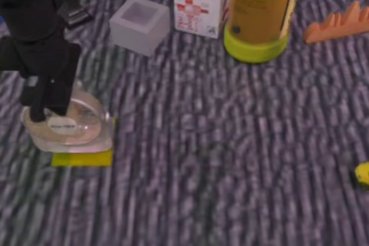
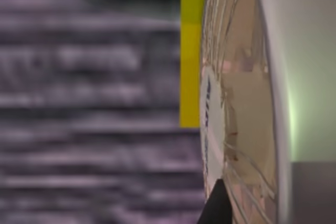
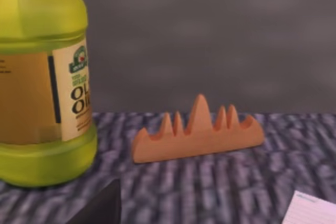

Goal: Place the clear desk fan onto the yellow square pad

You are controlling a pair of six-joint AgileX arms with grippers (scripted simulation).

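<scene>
The clear desk fan (image 1: 72,124) is at the table's left, its round grille and clear base lying over the yellow square pad (image 1: 82,158). Only the pad's near edge and right corner show past the fan. My left gripper (image 1: 48,109) reaches down from the upper left and is shut on the fan's cage. In the left wrist view, one dark finger (image 2: 215,207) presses the fan (image 2: 239,108), and a strip of the pad (image 2: 190,72) lies beside it. My right gripper (image 3: 157,220) is parked off the top view's right, open, with one finger (image 3: 102,205) showing.
Along the back stand a grey-lilac cube box (image 1: 140,24), a red-and-white carton (image 1: 200,1), a large yellow bottle (image 1: 262,12) and an orange spiked block (image 1: 337,24). A small yellow lump (image 1: 363,174) lies at the right edge. A white sheet corner (image 3: 312,211) shows near the right gripper.
</scene>
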